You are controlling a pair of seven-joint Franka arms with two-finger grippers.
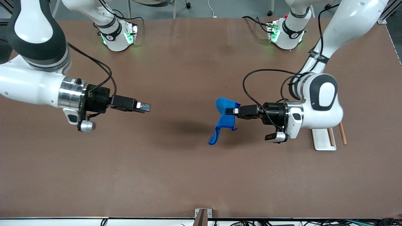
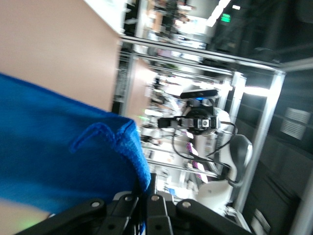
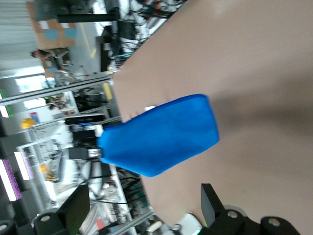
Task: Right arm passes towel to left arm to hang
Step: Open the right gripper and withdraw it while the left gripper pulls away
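Note:
The bright blue towel (image 1: 224, 117) hangs in the air over the middle of the table, pinched at its upper edge by my left gripper (image 1: 230, 110), which is shut on it. In the left wrist view the towel (image 2: 58, 147) fills the space beside the closed fingers (image 2: 128, 204). My right gripper (image 1: 145, 107) is open and empty, held over the table toward the right arm's end, apart from the towel and pointing at it. In the right wrist view its fingers (image 3: 211, 199) stand wide apart and the towel (image 3: 161, 134) hangs farther off.
A white stand (image 1: 323, 139) with two wooden rods (image 1: 342, 133) sits on the table under the left arm's wrist. A small bracket (image 1: 202, 215) sits at the table edge nearest the front camera. The brown tabletop (image 1: 188, 163) lies under both grippers.

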